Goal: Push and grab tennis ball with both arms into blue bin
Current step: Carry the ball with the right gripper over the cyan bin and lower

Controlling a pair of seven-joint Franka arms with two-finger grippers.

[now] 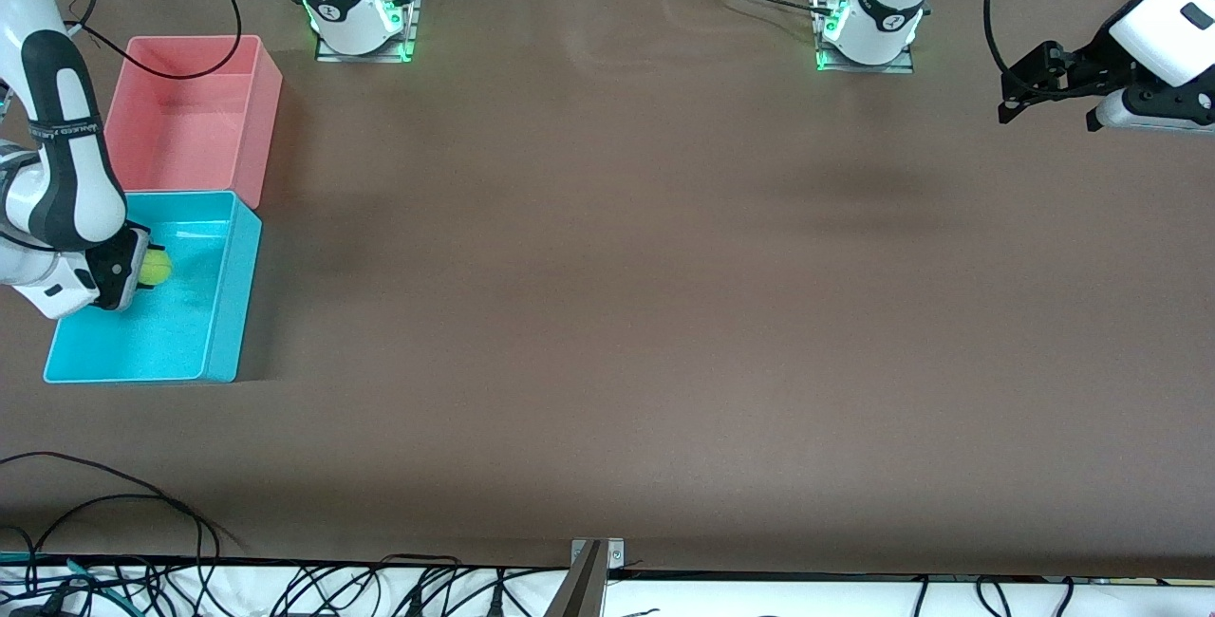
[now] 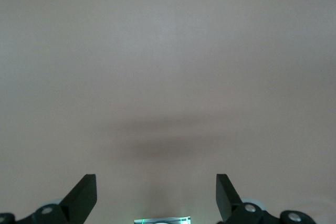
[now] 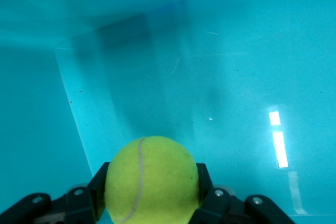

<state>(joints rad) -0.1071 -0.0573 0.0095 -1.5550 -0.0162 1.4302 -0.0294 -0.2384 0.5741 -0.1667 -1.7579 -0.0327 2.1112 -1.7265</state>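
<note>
The yellow-green tennis ball (image 1: 156, 267) is held between the fingers of my right gripper (image 1: 152, 268), over the inside of the cyan-blue bin (image 1: 223, 313). In the right wrist view the ball (image 3: 151, 179) fills the gap between the black fingers (image 3: 98, 184), with the bin's floor and wall (image 3: 220, 77) below it. My left gripper (image 1: 1008, 100) is open and empty, held in the air over the left arm's end of the table. In the left wrist view its fingertips (image 2: 85, 192) stand wide apart over bare brown table.
A pink bin (image 1: 204, 66) of the same shape stands against the blue bin, farther from the front camera. Both arm bases (image 1: 359, 14) (image 1: 869, 24) sit along the table's top edge. Black cables (image 1: 114, 503) lie at the front edge.
</note>
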